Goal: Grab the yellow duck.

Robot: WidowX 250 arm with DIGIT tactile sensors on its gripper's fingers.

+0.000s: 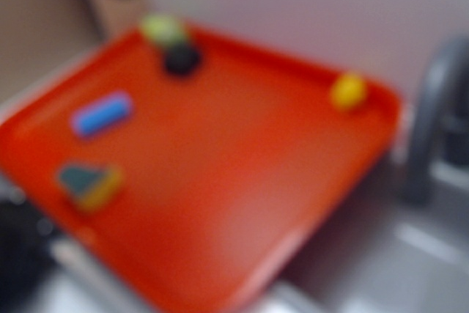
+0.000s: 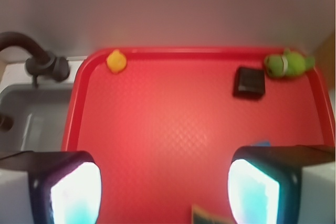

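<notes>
Filling most of both views is the red tray (image 2: 157, 140), a wide rimmed rectangle that is sitting beside a grey sink (image 2: 31, 114); the sink's dark faucet (image 2: 31, 56) is curving up at about 9 o'clock in the wrist view. The exterior view is badly blurred, so only colours and rough shapes are showing there.

Hanging over the tray's near edge is the hand (image 2: 165, 187), its two fingers (image 2: 68, 190) standing wide apart at 7 and 5 o'clock in the wrist view, with bare tray and an edge of the sponge showing between them.

The yellow sponge with a dark green top (image 1: 91, 182) is lying at about 8 o'clock in the exterior view, and the blue block (image 1: 102, 114) is lying just above it, apart from it. The yellow-green plush toy (image 2: 287, 64) is resting at 2 o'clock in the wrist view, against the tray's far rim. The black block (image 2: 249, 82) is sitting just beside the plush toy, toward the tray's middle.

The yellow duck (image 2: 116, 61) is sitting at 11 o'clock in the wrist view, in the tray's far corner nearest the faucet, close against the rim and well apart from the hand. In the exterior view it is showing as a yellow blob (image 1: 348, 91) at 2 o'clock.
</notes>
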